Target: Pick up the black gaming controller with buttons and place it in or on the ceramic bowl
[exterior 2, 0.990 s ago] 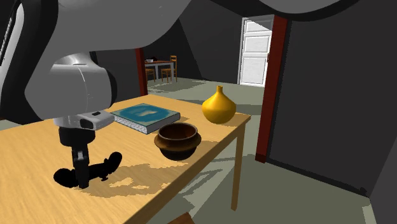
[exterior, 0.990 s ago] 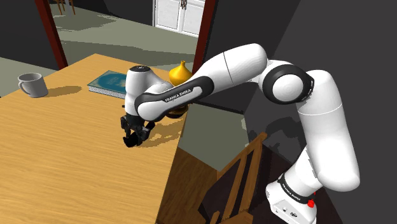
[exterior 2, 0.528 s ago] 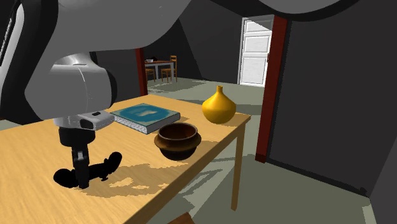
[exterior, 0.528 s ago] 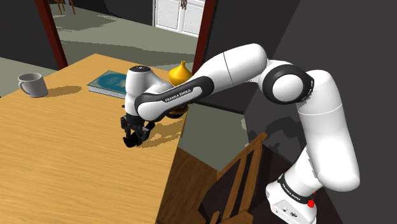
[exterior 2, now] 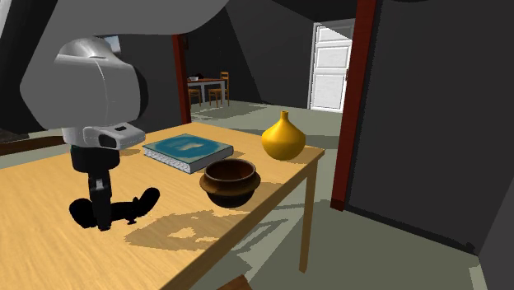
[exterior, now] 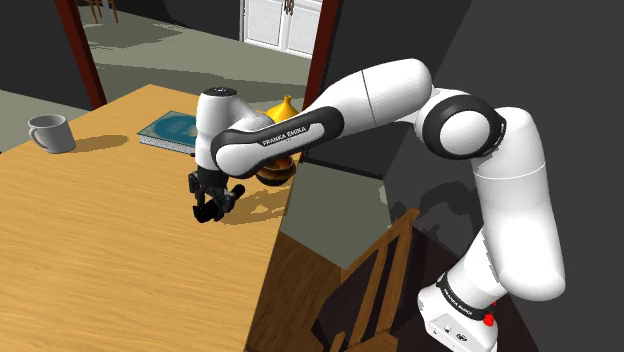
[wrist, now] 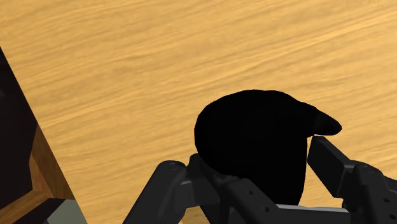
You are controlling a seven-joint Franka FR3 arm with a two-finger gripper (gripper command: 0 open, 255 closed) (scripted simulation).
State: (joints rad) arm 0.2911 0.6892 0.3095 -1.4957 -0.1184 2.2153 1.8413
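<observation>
We judge the step in hand to be the carry. The all-black two-finger tool point(exterior 2: 100, 216) is clamped on the black, lobed gaming controller point(exterior 2: 132, 206). The controller seems to hang just clear of the pale wooden counter point(exterior 2: 49, 259), with its shadow thrown apart from it toward the bowl.

In the wrist view the tool point(wrist: 254, 153) clasps the controller point(wrist: 254, 121) from both sides. To do this well, we would first raise the controller until its lower lobes clear the lip of the dark brown, round-bellied bowl point(exterior 2: 230, 183). Then we would carry it toward the second exterior view's right, centre it over the mouth and lower it before letting go. The controller looks about as wide as the opening, so it will probably rest across the rim rather than sink inside.

The controller is a flat, featureless black with smooth, rounded horns, and we cannot make out its buttons. Those curved surfaces may slip, so we would move gently. The bowl has a glossy, glazed look, with a narrowed neck under a flared lip. The counter shows long streaks of grain. A yellow gourd-shaped vase point(exterior 2: 284, 138) and a teal-covered book point(exterior 2: 188, 152) stand near the bowl, so we would keep the path away from both.
</observation>
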